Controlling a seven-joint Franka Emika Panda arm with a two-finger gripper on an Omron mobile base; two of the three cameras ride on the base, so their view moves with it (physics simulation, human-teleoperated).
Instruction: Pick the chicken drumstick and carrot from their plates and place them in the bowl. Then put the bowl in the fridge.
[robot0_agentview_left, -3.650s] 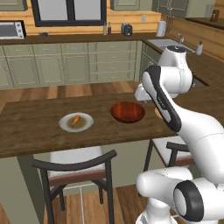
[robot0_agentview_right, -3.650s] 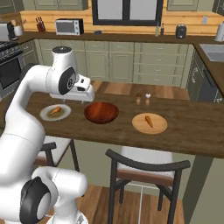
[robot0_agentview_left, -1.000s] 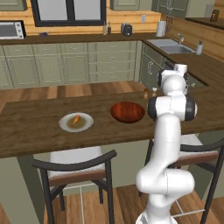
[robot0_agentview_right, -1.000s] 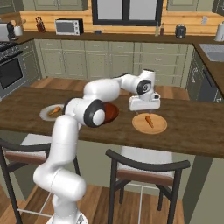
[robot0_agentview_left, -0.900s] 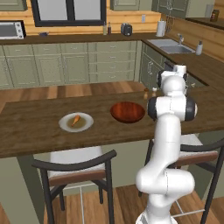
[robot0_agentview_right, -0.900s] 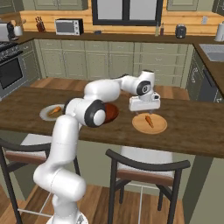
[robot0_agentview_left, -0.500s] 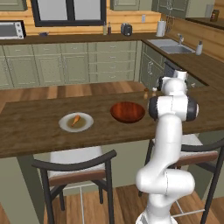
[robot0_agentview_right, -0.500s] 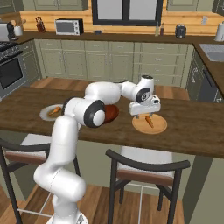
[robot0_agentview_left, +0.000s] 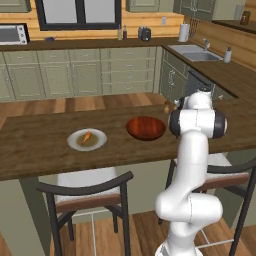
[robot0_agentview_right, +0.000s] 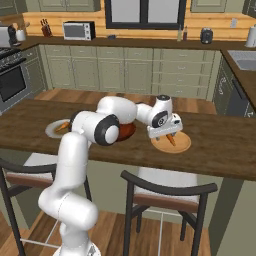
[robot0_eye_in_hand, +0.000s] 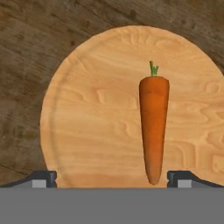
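Note:
The carrot lies on the tan wooden plate, green stub pointing away from the hand. My gripper hangs low over this plate, open, fingers wide apart, the carrot's tip just inside the right fingertip. From the right base the gripper sits over the carrot and tan plate. The reddish-brown bowl stands mid-counter. The drumstick rests on the pale plate to the left. The fridge is out of view.
All of this sits on a long dark wooden counter. Two small shakers stand behind the bowl. Stools are tucked under the near edge. My own arm hides the tan plate from the left base.
The arm swung from beside the bowl over to the tan plate, and in the last second the gripper has dropped lower over the carrot.

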